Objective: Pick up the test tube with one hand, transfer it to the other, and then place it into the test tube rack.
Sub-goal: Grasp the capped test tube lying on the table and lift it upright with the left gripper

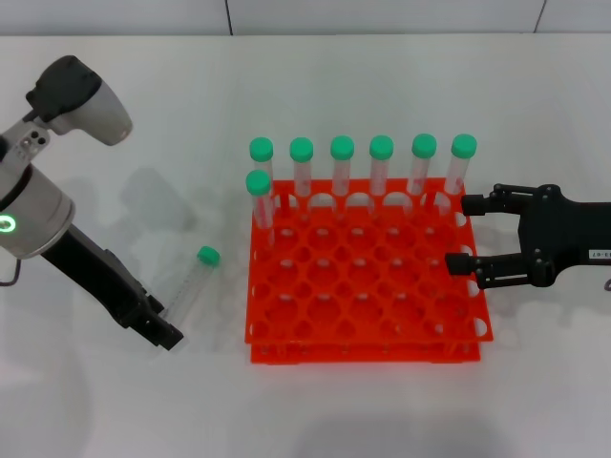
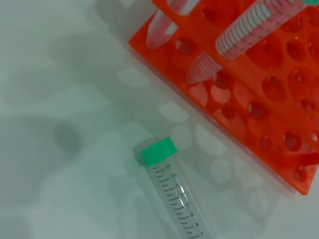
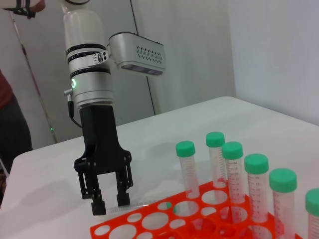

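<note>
- Left tool (image 1: 164, 331), nearest: its fingers are spread, one on each side of the tube's (image 1: 188, 285) bottom end, low over the tabletop (image 1: 115, 410) — nothing pinched yet.
- The tube lies flat just ahead of that tool; its long axis runs diagonally, green cap (image 1: 208, 255) pointing away from the tool toward the rack (image 1: 363, 286), bottom end at the fingers.
- Risk: the grip sits near the tube's tip, so closing there could squirt the round tube out or let it roll, and a hold that far off-centre may tilt or droop during the hand-over.
- Beyond the tube stands the rack, seven capped tubes upright along its far rows.
- Right tool (image 1: 465, 234), at the rack's far side from the left tool — spread, empty, waiting.
</note>
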Motion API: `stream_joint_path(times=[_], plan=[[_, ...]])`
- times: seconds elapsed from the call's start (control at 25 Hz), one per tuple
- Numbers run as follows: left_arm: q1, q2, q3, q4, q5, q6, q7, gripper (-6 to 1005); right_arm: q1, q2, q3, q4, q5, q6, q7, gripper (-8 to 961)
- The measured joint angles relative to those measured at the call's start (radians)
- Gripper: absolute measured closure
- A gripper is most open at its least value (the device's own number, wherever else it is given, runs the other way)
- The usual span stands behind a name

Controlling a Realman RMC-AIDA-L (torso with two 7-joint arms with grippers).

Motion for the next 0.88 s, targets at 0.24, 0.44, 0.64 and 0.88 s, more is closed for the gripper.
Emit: stream_joint_path(times=[0.24,0.44,0.64,0.88], plan=[[-0.001,-0.002,0.000,0.000,0.001,-0.001,0.000,425,-0.002,0.000,0.000,0.000,0.000,-0.002,0.000,96],[-0.001,-0.003,0.000,0.000,0.005,-0.001,-0.003,432,-0.002,0.000,0.000,0.000,0.000,-0.002,0.000,96],[-0.001,-0.004,0.001,0.000,0.006,-0.001,-0.011,439,-0.002,0.000,0.000,0.000,0.000,-0.002,0.000,96],[-0.001,-0.004,0.002,0.000,0.020,-0.001,-0.023,498,-0.002,0.000,0.009,0.000,0.000,-0.002,0.000,96]])
